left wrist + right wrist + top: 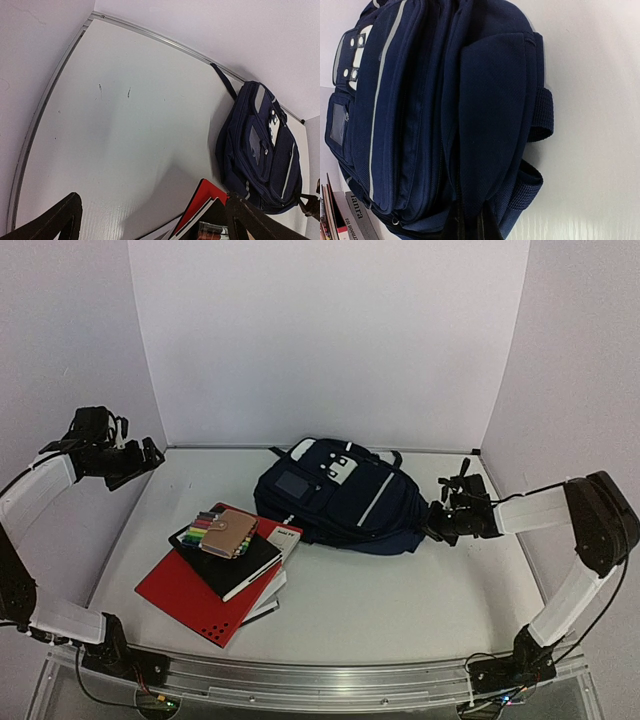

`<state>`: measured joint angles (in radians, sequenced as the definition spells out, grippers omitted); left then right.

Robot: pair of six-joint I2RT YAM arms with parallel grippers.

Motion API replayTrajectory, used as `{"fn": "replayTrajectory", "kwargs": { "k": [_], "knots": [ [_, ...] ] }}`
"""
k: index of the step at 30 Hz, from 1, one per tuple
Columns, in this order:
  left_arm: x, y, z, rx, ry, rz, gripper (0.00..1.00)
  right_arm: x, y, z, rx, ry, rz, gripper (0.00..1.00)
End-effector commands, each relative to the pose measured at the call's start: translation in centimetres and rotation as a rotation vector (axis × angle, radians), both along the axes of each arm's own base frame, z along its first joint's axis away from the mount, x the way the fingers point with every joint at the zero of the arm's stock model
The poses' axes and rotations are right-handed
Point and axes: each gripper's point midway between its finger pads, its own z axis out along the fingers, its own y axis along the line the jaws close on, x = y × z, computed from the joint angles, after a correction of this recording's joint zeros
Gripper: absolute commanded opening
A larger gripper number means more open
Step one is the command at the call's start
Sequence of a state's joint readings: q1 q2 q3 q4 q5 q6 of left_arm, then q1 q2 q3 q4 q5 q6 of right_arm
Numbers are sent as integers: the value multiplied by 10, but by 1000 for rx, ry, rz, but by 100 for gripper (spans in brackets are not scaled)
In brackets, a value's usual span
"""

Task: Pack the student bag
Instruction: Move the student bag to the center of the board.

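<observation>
White walls [330, 340] close round three sides of a pale table [400, 590], which has a metal rail [330, 685] along its near edge and a few faint scuffs toward its back left. Little writing can be read. A white book [360, 217] at the lower left of the right wrist view carries dark lettering on its spine, but it is too cropped and turned to make out. The small red label on its cover in the top view is only a blur. The bag [340, 495] lies front-up in the middle of the table toward 12 o'clock. Its square patch [293, 485], white buckles [340, 468] and thin pale stripes [382, 100] face the ceiling, and a black strap [542, 115] loops out along its side. At the bag's 8 o'clock, just beside it, sits a stack. The white book is at the bottom, with a red folder and a black notebook [235, 570] on it. On top are a tan wallet [228, 533] and a row of coloured pens [205, 520]. The right gripper [437, 522] is at the bag's 3 o'clock, against its side. Its dark fingers [465, 225] look drawn close together at the fabric, but I cannot tell whether they pinch any. The left gripper [145, 458] hangs above the table's 10 o'clock corner, well apart from everything. Its fingers [55, 220] are spread wide and hold nothing.
</observation>
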<state>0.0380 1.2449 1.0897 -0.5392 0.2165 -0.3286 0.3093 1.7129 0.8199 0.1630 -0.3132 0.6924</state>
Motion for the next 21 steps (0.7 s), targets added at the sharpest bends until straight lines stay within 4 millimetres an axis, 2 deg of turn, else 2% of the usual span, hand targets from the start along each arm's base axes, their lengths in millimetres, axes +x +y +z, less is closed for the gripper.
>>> {"fn": "replayTrajectory", "kwargs": {
  "k": [1,4,6,9,11,15,16,17,21],
  "knots": [
    [4,-6,8,-8,-32,-33,100,-50,-6,0,3,61,-66,6],
    [5,-8,7,-13,-28,-41,100,-59,-22,17,-52,17,-105,28],
    [5,-9,5,-16,-25,-45,100,-57,-36,38,-122,-44,-134,52],
    [6,-11,3,-20,-22,-52,100,-46,-47,69,-210,-131,-138,78],
    [6,-12,2,-19,-20,-56,100,-33,-43,83,-253,-170,-93,87],
    [6,-12,-1,-15,-14,-59,100,-4,-30,76,-308,-153,39,94],
    [6,-12,-1,-13,-15,-60,100,2,-27,66,-315,-132,81,95],
    [6,-13,-2,-13,-12,-61,100,10,-23,66,-315,-137,119,95],
    [8,-16,-8,-12,6,-82,100,40,-22,57,-323,-148,189,95]
  ]
}}
